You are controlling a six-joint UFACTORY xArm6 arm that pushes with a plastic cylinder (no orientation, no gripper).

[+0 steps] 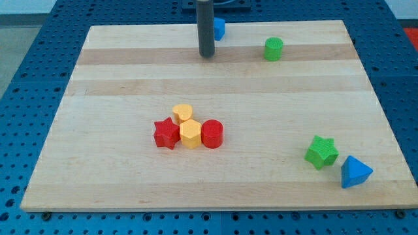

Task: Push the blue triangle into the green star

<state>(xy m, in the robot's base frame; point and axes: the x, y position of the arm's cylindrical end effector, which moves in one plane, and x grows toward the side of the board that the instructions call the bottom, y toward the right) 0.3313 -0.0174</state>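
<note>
Tip point(207, 56) touches nothing, far from blue triangle point(354, 172) beside green star point(321, 152).

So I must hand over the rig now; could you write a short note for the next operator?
My tip is at the view's top, near the blue block, far from the job's blocks.
The blue triangle sits at the view's bottom right, just right of and below the green star; a small gap seems to remain.
Done: nothing visible yet.
Left: bring the tip to the triangle's far side and push it up-left into the star.

My tip point(208, 56), upright, near view's top
</note>
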